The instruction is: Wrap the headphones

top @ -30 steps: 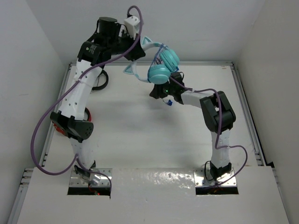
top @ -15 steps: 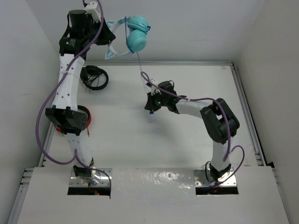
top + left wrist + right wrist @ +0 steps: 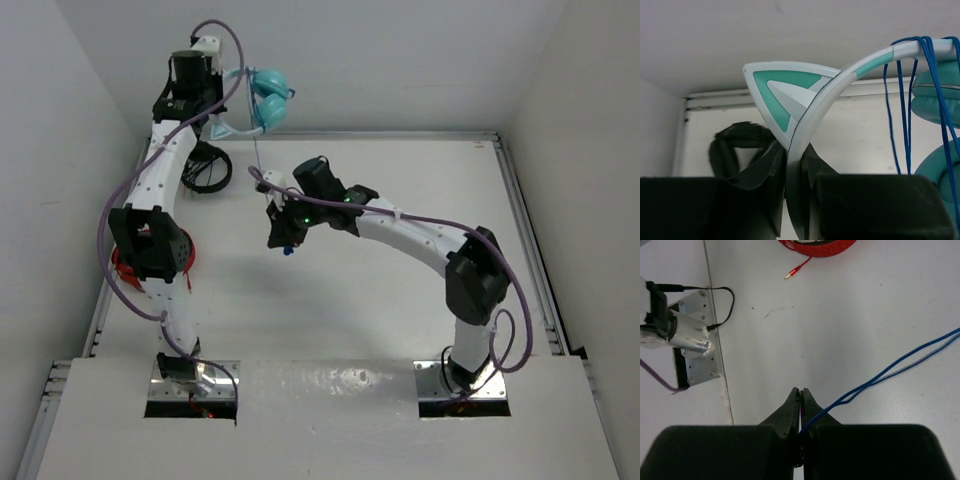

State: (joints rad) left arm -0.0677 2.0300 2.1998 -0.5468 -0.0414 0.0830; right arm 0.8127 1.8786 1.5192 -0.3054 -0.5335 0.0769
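- my left gripper (image 3: 792, 165) is clamped on the pale headband (image 3: 840, 75) of the teal headphones (image 3: 268, 100), just below one cat ear (image 3: 785, 95). it holds them in the air at the far left of the scene, with the earcups on the right.
- my right gripper (image 3: 800, 405) is pinched tight on the thin blue cable (image 3: 890, 372), well above the table nearer the middle. from above, the cable runs from the headphones down to this gripper.
- the left wrist view shows several strands of cable (image 3: 905, 110) already draped over the headband, so i judge the winding is under way and not finished.
- a small blue bit hangs under the right gripper (image 3: 283, 232) in the top view. it's probably the plug, but the view is too coarse to be sure, so i can't tell how much slack is left.
- next i'd carry the pinched cable up and over the headband for another loop. the line needs to stay taut enough that the earlier turns don't slip, and the left grip must stay firm.
- the black headphones (image 3: 205, 168) lie on the table below the left arm, and the red headphones (image 3: 820, 246) are at the left edge. both are well apart from the cable path.
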